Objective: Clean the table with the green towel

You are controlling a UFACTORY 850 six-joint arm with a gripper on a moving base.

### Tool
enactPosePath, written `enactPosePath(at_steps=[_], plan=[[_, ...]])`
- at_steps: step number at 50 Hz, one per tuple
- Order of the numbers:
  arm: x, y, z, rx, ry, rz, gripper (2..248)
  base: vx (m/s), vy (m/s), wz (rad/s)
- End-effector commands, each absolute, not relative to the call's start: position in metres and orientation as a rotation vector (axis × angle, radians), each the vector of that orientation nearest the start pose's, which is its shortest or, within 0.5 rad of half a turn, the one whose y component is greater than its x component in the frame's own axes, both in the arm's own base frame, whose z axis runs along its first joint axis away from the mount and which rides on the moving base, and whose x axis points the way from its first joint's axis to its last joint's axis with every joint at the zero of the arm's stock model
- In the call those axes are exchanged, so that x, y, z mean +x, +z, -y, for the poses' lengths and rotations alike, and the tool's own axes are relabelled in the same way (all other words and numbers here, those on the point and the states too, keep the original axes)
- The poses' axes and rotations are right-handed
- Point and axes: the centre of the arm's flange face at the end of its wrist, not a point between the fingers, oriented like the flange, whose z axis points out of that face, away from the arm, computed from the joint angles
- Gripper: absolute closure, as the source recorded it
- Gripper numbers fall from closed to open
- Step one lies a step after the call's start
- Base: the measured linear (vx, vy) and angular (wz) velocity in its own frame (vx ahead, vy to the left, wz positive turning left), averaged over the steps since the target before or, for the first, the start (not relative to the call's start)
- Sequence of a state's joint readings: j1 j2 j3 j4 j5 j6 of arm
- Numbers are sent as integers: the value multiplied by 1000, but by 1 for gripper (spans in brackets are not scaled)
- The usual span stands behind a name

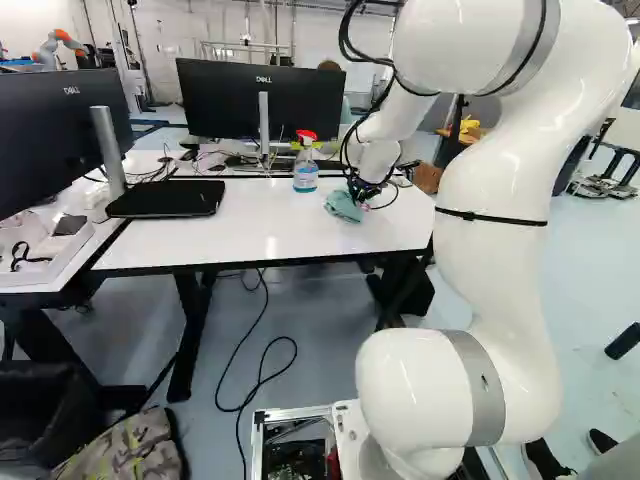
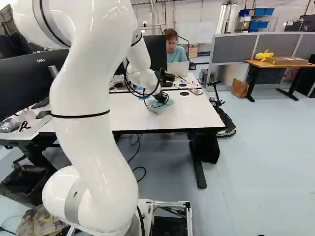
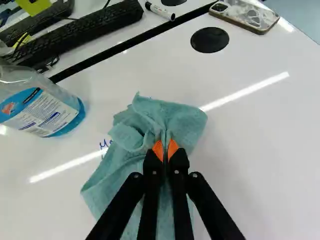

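At the L edge of the L base view, a black bin (image 1: 40, 410) sits on the floor w/ a camo-patterned bag (image 1: 125, 448) next to it. Above them, 1 black monitor (image 1: 50, 135) stands on a flat dark foot (image 1: 165, 199); a 2nd monitor (image 1: 255, 100) is farther back, nearer mid-view. The white desk (image 1: 210, 240) runs across, w/ cables hanging below it.

Next along is a spray bottle (image 1: 306, 172), upright, red trigger on top, blue liq. inside. Just R of it the green towel (image 1: 342, 207) lies crumpled on the desk, its loose part spread flat. The wrist view shows handwritten marks (image 3: 105, 145) right by the towel's edge.

The pincer (image 2: 161, 98) reaches down to the towel & is closed on it: the 2 orange pads (image 3: 158, 150) pinch a bunched fold, tips v. close together. Ahead of the pincer, past the towel, are a black keyboard (image 3: 80, 32), a marker (image 3: 160, 11), a round black desk cap (image 3: 209, 40) & a phone (image 3: 245, 15) w/ a marbled back.

Far R in the R base view, a wooden table (image 2: 275, 64) holds a yellow toy (image 2: 264, 55) & a cardboard box (image 2: 287, 61).
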State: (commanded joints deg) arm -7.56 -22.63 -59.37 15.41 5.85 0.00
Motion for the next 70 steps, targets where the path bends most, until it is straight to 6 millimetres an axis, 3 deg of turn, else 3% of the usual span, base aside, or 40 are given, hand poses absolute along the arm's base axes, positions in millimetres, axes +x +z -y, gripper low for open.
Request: enactPosePath(at_steps=[24, 39, 56, 70], plan=[[625, 402, 81, -2827, -1167, -579, 219, 0, 0, 0], [645, 400, 66, -2817, -1182, -537, 219, 0, 0, 0], [649, 400, 37, -2812, -1177, -471, 219, 0, 0, 0], [633, 402, 19, -2818, -1154, -433, 219, 0, 0, 0]])
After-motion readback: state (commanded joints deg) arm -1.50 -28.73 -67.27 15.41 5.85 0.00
